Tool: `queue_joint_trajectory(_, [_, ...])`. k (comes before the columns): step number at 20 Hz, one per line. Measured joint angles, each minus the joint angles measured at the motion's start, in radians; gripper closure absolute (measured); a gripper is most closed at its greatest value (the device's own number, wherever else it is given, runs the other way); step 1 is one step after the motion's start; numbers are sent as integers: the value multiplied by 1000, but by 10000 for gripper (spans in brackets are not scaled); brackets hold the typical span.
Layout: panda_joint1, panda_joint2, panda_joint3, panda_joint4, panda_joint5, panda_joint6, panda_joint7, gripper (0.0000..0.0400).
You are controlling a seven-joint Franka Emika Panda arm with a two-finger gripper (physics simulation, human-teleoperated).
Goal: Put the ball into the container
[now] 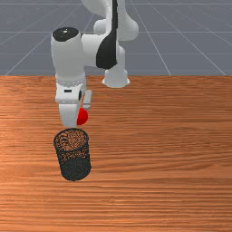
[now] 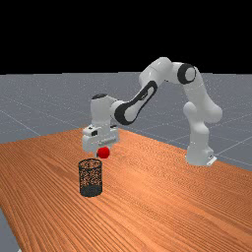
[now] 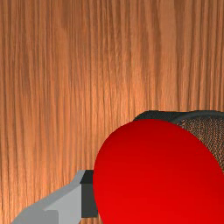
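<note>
- Red ball (image 3: 153, 179) sits nearest your wrist camera; it's raised off the wood, not in the container.
- Gripper (image 2: 104, 150): you have the jaws clamped on the ball, going by one finger's dark pad (image 3: 89, 197) against its side and the ball being up in the air. Far side of the grip is hidden, so take that as a judgement.
- Mesh container (image 1: 75, 167) stands upright, open at the top, near the ball. Front view puts the ball just beyond the rim, toward the arm's base; far view puts it just above the rim, slightly right.
- Step in hand: you're carrying, close to the drop. Ball looks short of the opening.
- Next: shift a little away from the base, centre over the opening, check clearance, then release. Too low or too early and you'd clip the rim or drop it outside.
- Table (image 1: 158, 136): orange-brown wood, streaky grain; arm (image 2: 162, 74) reaches over it.
- Room: grey floor (image 2: 29, 108) with pale grid lines, black background (image 2: 123, 34).
</note>
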Motion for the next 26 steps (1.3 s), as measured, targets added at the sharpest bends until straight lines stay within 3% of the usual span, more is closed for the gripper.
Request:
queue_joint_trajectory(7, [-47, 6, 13, 24, 47, -34, -60, 123])
queue_joint_trajectory(12, [-10, 20, 4, 43, 8, -32, -14, 123])
queue_joint_trajectory(19, [-60, 114, -3, 197, 26, -98, -65, 123])
queue_joint_trajectory(26, [-30, 147, 3, 247, 17, -150, -31, 123])
